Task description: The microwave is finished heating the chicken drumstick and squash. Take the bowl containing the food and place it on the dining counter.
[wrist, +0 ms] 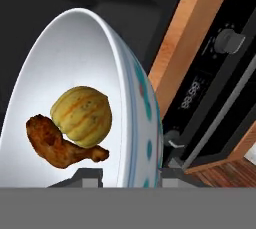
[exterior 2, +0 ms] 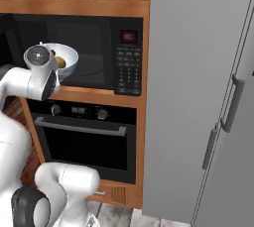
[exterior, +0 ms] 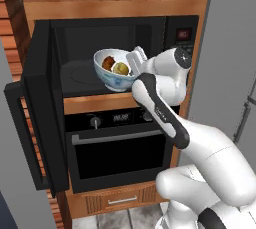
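In the left base view, the bowl (exterior: 114, 71) sits at upper centre, raised and tilted at the open mouth of the microwave (exterior: 117, 53), with the gripper (exterior: 134, 60) clamped on its right rim. The chicken drumstick (exterior: 108, 63) and squash (exterior: 120, 68) lie inside.

In the right base view, the bowl (exterior 2: 65, 61) shows at upper left, partly behind the arm, above the oven (exterior 2: 84, 137).

In the hand view, the rim of the bowl (wrist: 131, 123) runs between the two fingertips (wrist: 85, 175) at bottom centre; the squash (wrist: 81, 114) touches the chicken drumstick (wrist: 57, 145).
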Available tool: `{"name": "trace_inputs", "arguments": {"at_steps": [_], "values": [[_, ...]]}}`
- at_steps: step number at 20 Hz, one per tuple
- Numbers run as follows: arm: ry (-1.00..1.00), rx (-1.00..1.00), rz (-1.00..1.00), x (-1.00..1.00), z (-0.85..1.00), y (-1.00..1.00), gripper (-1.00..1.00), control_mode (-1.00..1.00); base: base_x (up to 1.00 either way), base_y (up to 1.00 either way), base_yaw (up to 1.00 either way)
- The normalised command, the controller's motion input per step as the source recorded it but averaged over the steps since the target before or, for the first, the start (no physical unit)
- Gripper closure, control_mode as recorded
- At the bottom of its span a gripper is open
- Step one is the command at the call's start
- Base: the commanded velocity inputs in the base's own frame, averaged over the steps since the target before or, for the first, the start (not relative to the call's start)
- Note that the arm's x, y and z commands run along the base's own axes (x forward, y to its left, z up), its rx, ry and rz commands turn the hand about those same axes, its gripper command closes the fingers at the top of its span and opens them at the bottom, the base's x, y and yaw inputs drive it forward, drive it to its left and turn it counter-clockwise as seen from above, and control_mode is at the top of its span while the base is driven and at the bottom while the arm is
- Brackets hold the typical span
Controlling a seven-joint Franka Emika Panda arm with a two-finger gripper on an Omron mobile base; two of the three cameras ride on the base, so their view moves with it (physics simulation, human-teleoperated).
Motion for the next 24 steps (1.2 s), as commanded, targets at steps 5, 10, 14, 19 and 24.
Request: {"name": "trace_inputs", "arguments": {"at_steps": [5, 10, 14, 19, 24], "values": [[0.18, -0.01, -0.02, -1.0, -0.18, -0.41, 1.0, -1.0, 0.0, 0.0, 0.0], [-0.07, 0.0, -0.03, -0.78, -0.28, -0.81, 1.0, -1.0, 0.0, 0.0, 0.0], [0.01, 0.0, -0.03, -0.08, 0.0, -0.13, 1.0, -1.0, 0.0, 0.0, 0.0], [0.0, 0.0, 0.0, 0.0, 0.0, 0.0, 1.0, -1.0, 0.0, 0.0, 0.0], [0.0, 0.0, -0.01, -0.08, 0.0, -0.04, 1.0, 1.0, -0.25, -0.25, -0.02]]}}
